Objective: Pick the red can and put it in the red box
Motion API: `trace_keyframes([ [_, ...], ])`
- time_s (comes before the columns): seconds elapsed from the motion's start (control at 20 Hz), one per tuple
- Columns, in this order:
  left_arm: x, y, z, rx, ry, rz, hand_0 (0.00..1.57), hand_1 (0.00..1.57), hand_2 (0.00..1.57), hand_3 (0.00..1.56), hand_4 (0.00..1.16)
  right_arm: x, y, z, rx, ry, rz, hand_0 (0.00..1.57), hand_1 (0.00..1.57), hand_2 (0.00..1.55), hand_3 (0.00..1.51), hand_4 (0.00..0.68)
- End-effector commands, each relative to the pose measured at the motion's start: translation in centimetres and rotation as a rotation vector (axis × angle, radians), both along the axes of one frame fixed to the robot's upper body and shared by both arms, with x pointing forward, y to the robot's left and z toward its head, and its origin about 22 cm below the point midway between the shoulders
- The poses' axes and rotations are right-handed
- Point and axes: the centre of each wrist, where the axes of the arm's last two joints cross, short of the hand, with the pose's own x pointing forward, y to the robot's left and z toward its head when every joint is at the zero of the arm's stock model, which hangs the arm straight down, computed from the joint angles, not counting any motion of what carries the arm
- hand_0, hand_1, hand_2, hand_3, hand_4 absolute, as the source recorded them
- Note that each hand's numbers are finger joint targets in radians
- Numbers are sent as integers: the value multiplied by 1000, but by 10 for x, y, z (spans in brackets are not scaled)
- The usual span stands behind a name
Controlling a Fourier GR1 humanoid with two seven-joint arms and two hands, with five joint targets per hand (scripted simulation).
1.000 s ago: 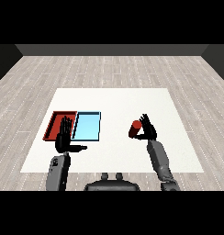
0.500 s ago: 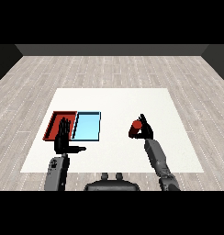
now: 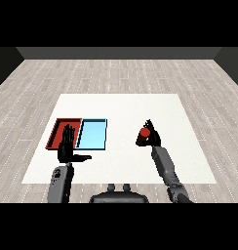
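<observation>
- The floor [image 3: 116, 73] was pale grey-brown planks, running out on all sides of the table to a dark wall at the 12 o'clock edge of the view.
- The table [image 3: 126, 110] was a plain white square in the middle of the floor, its far part bare.
- The right forearm [image 3: 166, 168] rose from about 5 o'clock, grey, slanting up toward the table's centre.
- The left forearm [image 3: 60, 181] came in from about 7 o'clock, grey and nearly upright.
- The blue tray [image 3: 93, 135] lay on the table's left half, at roughly 9 o'clock from the view's centre, its light blue floor showing.
- The red tray [image 3: 59, 131] lay touching the blue tray's left side, at 9 o'clock from it, partly covered by the left hand's fingertips.
- The left hand [image 3: 67, 149] stood at 6 o'clock from the red tray, fingers straight and spread upward, thumb stuck out toward 3 o'clock, holding nothing.
- The right hand [image 3: 151, 137] was at 3 o'clock from the blue tray, well apart from it, its fingers curled round the can.
- The can [image 3: 145, 133], red, sat in the right hand at the hand's 10 o'clock side, over the table's right half and well apart from the red tray; whether it touched the table I could not tell.
</observation>
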Motion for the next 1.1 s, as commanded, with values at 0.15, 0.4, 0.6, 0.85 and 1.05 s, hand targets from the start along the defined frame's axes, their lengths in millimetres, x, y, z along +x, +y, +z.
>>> trace_keyframes([
  [0.15, -2, 16, 3, -11, -10, 20, 0, 0, 0, 0, 0, -14, -21, -13, -10, 18, 11, 0, 0, 0, 0, 0],
  [0.4, -2, 9, -1, -13, -14, 2, 0, 0, 0, 0, 0, 4, -2, 3, -30, 20, 17, 0, 0, 0, 0, 0],
  [0.6, -6, -8, 6, -6, 10, -14, 0, 0, 0, 0, 0, 14, -12, 12, -38, 46, 26, 0, 0, 0, 0, 0],
  [0.85, 1, 1, 7, -31, -18, 0, 0, 0, 0, 0, 0, 16, 24, 14, -61, 90, 15, 0, 0, 0, 0, 0],
  [1.05, -6, -21, 5, -18, -20, -4, 0, 0, 0, 0, 0, 22, 17, 5, -138, 66, -57, 1525, 1525, 1502, 1461, 493],
])
